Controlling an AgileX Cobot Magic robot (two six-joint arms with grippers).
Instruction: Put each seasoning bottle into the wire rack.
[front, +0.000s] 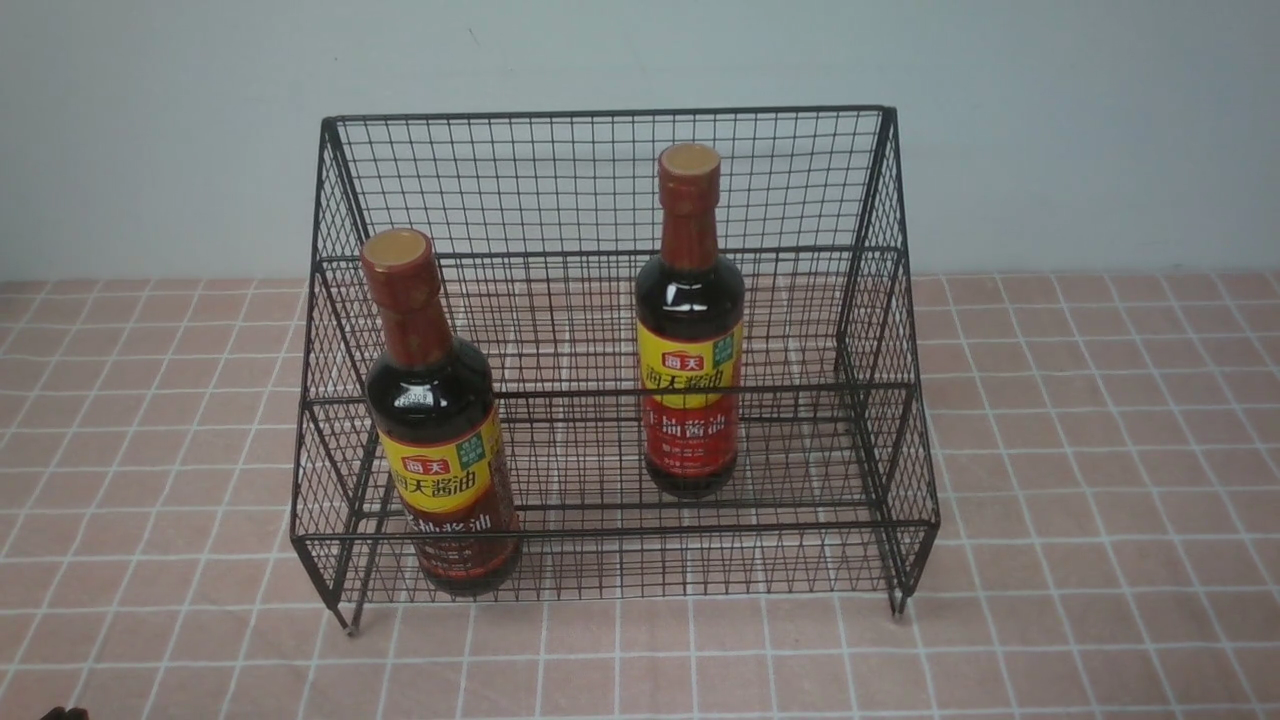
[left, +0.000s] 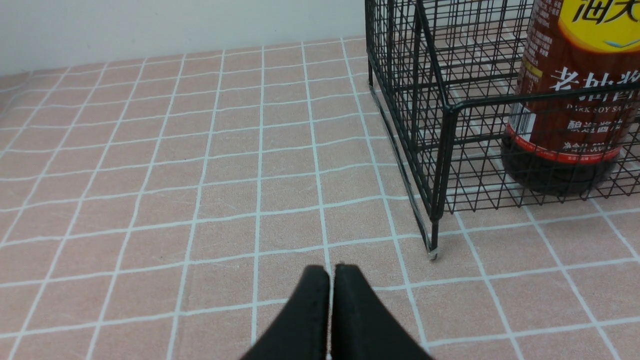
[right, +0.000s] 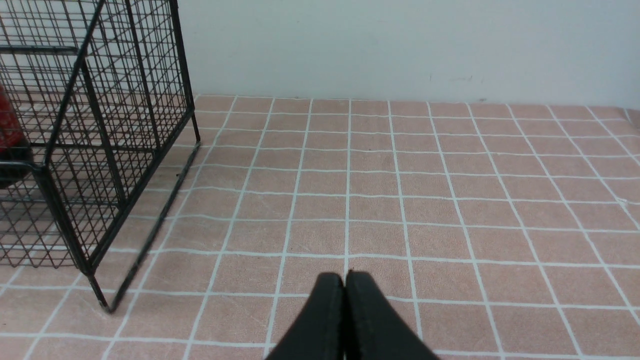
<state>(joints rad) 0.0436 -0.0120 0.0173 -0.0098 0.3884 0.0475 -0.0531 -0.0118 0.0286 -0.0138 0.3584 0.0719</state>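
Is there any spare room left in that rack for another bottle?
Yes. On the rack, the upper shelf is bare right of the red-label bottle, and the lower shelf is bare right of the brown-label bottle. It is tightest at the lower shelf's left end, around that brown one.

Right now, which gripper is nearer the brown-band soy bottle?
Left. The left gripper, shut, sits just outside the wire rack corner where the brown-band bottle stands. The right gripper, shut, is off the rack's opposite side, nearer the red-band bottle.
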